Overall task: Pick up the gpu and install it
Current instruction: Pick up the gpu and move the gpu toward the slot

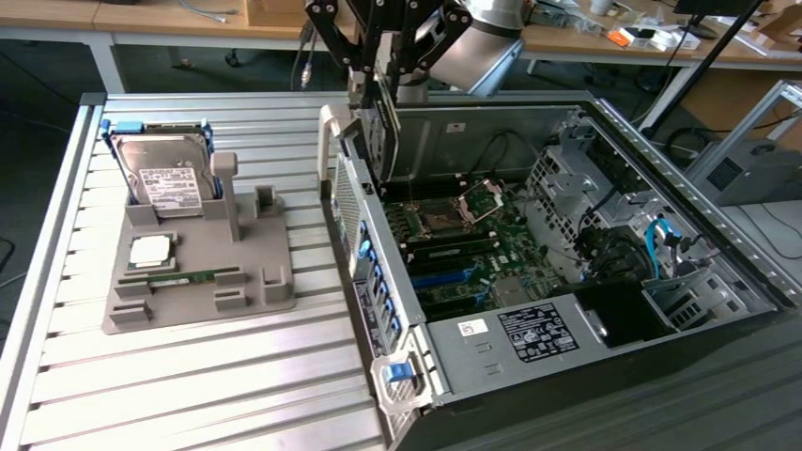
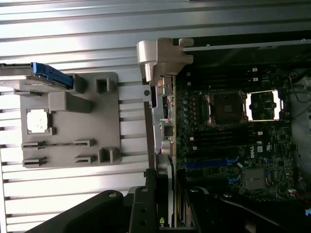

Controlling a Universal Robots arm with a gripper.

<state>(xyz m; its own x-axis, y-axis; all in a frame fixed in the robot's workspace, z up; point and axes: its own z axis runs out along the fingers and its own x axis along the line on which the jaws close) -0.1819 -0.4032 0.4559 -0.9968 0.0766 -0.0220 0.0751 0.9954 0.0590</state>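
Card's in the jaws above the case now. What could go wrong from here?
1. The dark flat gpu card hangs edge-down from the gripper, close beside the silver perforated rear wall of the open case. Its edge may snag that wall.
2. The blue expansion slot lies in front of the open processor socket. A misaligned descent could strike the socket or miss the slot.

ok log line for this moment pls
gripper | shut on gpu | gpu upright above open computer case | not yet in slot | hard drive in grey holder
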